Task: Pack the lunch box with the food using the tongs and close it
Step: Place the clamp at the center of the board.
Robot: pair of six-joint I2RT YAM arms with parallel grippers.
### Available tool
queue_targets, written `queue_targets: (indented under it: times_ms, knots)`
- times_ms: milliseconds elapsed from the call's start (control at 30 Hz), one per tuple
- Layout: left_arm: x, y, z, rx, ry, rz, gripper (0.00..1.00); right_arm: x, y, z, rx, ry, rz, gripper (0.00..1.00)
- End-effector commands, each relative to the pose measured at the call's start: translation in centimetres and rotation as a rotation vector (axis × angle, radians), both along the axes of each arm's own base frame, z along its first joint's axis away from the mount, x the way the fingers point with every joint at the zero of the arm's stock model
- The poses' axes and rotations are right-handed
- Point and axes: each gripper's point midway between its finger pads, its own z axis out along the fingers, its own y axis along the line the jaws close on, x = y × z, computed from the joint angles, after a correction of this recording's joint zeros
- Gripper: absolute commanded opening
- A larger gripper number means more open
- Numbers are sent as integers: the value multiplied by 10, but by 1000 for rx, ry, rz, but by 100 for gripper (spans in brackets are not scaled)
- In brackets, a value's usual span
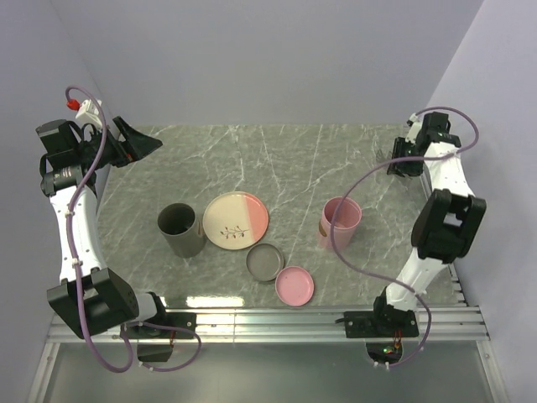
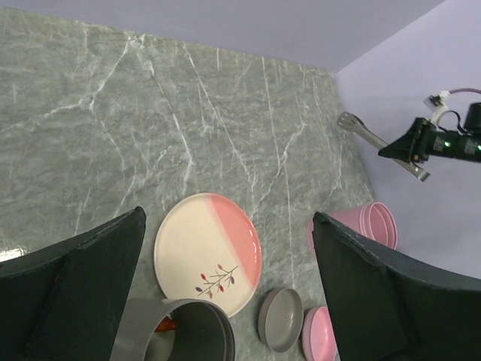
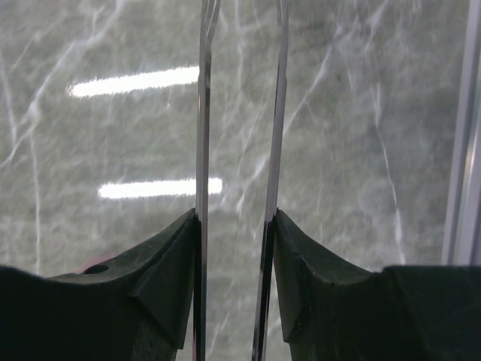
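My right gripper (image 3: 235, 218) is shut on the silver tongs (image 3: 203, 113), one slim arm against each finger, a gap left between the arms. The left wrist view shows the tongs (image 2: 373, 139) held above the table's far right side by the right gripper (image 2: 413, 144). From above, the right gripper (image 1: 401, 159) is at the far right. My left gripper (image 1: 138, 144) hangs open and empty at the far left. A grey lunch box tub (image 1: 180, 228) stands left of the plate, a pink tub (image 1: 340, 222) to the right. One orange-red food piece (image 2: 169, 325) shows at the grey tub's rim.
A cream-and-pink plate (image 1: 236, 220) lies mid-table with nothing on it. A grey lid (image 1: 265, 261) and a pink lid (image 1: 294, 285) lie in front of it. Walls close in on the left, right and back; a metal rail (image 1: 277, 319) runs along the near edge.
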Motion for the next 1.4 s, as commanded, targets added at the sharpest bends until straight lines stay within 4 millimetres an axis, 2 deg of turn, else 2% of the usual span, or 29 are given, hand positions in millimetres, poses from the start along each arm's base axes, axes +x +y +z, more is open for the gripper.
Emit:
queue_targets:
  times_ms: [0,33,100,133,233,367,500,533,633,767,800,867,900,967,1000,1033,1100,1133,1167,1200,1267,1367]
  knots:
    - [0,2,13,44,-59,-12,99,44,-13,19,-27,-116,1,49]
    - [0,1,12,46,-57,-11,99,49,-14,6,-16,-89,-6,49]
    - [-1,1,12,50,-58,-13,99,60,-16,7,-12,-99,-11,48]
    - [-1,2,13,54,-60,-11,99,64,-17,-1,-4,-85,-15,48]
    - [0,3,12,56,-59,-10,99,74,-19,-9,-2,-86,-14,49]
    - [1,2,11,47,-56,-14,99,76,-20,-21,-2,-63,7,48]
    - [0,1,11,54,-61,-21,99,65,6,-9,64,-124,141,49]
    - [-1,0,12,57,-69,-35,99,63,22,7,91,-174,239,50]
    - [-3,-4,14,48,-80,-57,99,55,53,26,98,-202,429,52]
    - [-3,-5,16,37,-87,-59,100,48,91,35,83,-204,620,53]
    - [-2,-4,16,37,-87,-59,99,46,106,38,69,-204,682,53]
    - [-3,-4,16,36,-84,-56,99,46,124,43,37,-205,729,53]
    - [-2,-4,16,36,-85,-53,99,49,148,50,16,-208,764,53]
    - [-3,-4,15,34,-81,-51,99,53,171,66,-39,-222,797,53]
    - [-3,-4,15,34,-81,-49,99,53,187,69,-38,-220,792,53]
    - [-2,-4,14,32,-79,-47,99,48,215,73,-40,-229,834,53]
    - [-1,-2,14,31,-77,-41,99,48,242,77,-58,-240,854,53]
    - [-1,-3,14,31,-75,-43,99,42,268,78,-61,-245,900,53]
    - [-1,-2,15,32,-76,-41,99,43,278,83,-67,-260,915,53]
    - [-1,-3,15,31,-75,-41,99,44,286,73,-66,-234,918,54]
    - [-2,-3,18,36,-81,-39,99,40,307,67,-57,-225,946,54]
    - [-3,-2,19,51,-86,-33,99,40,319,43,-40,-181,926,54]
